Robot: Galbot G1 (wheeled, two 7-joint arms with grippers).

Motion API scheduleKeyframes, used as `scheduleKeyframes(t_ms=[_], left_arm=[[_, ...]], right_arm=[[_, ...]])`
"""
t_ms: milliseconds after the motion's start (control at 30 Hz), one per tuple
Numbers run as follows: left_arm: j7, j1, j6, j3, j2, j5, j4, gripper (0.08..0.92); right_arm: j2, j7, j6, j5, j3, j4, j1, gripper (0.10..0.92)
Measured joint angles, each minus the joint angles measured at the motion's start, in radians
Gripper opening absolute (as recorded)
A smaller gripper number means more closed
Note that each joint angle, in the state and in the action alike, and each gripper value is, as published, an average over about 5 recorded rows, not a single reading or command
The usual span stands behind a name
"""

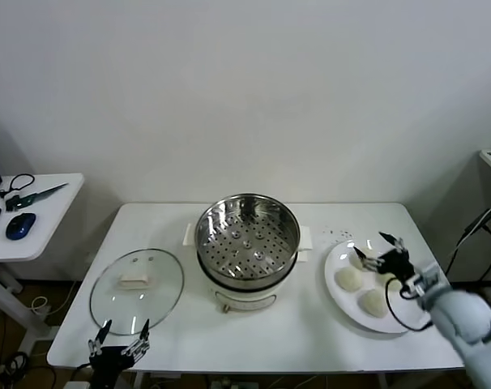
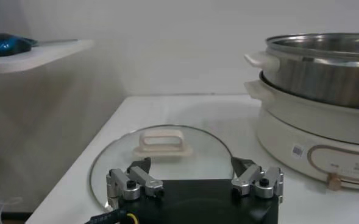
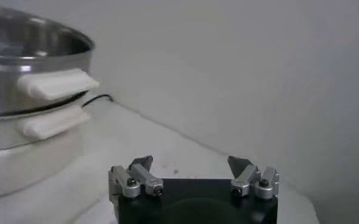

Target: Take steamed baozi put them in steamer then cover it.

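Note:
The steamer (image 1: pixel 247 243), a steel pot with a perforated tray on a cream base, stands empty at the table's middle. It also shows in the left wrist view (image 2: pixel 319 91) and the right wrist view (image 3: pixel 27 109). The glass cover (image 1: pixel 137 290) lies flat on the table to its left, handle up (image 2: pixel 163 141). The baozi lie on a white plate (image 1: pixel 343 308) at the right. Two show clearly (image 1: pixel 348 279) (image 1: pixel 373 303); others are partly hidden behind my right gripper (image 1: pixel 369 245), which hovers open and empty over the plate. My left gripper (image 1: pixel 125 326) is open and empty at the cover's near edge.
A side table (image 1: pixel 43 219) at the far left holds a blue mouse (image 1: pixel 20 225) and scissors (image 1: pixel 23 193). A cable runs from the steamer's back (image 3: pixel 97 97). The wall is close behind the table. Cables hang at the right (image 1: pixel 480 227).

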Motion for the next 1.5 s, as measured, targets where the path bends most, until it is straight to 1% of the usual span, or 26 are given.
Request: scheduleKeyframes(t_ms=[100, 233, 333, 467, 700, 1033, 1500], left_arm=[[0.000, 0.000, 0.000, 0.002, -0.002, 0.002, 0.002, 0.823], [0.001, -0.001, -0.001, 0.007, -0.004, 0.005, 0.006, 0.823], [0.002, -0.003, -0.001, 0.008, -0.006, 0.005, 0.010, 0.823], [0.001, -0.006, -0.004, 0.007, -0.005, 0.002, 0.016, 0.823], [0.001, -0.010, -0.005, 0.008, -0.009, 0.000, 0.020, 0.823], [0.000, 0.001, -0.008, 0.008, -0.016, 0.000, 0.020, 0.823], [-0.003, 0.004, -0.014, 0.014, -0.021, 0.000, 0.026, 0.823]], right_arm=[[-0.057, -0.165, 0.063, -0.052, -0.187, -0.087, 0.197, 0.823], [-0.091, -0.354, 0.132, -0.103, -0.450, -0.197, 0.463, 0.823], [-0.090, -0.455, 0.164, -0.125, -0.636, -0.270, 0.643, 0.823], [-0.061, -0.534, 0.181, -0.137, -0.840, -0.352, 0.815, 0.823], [0.038, -0.575, 0.172, -0.153, -1.027, -0.485, 0.956, 0.823], [0.181, -0.585, 0.151, -0.214, -1.094, -0.653, 0.969, 0.823], [0.268, -0.564, 0.129, -0.266, -1.054, -0.751, 0.903, 0.817]])
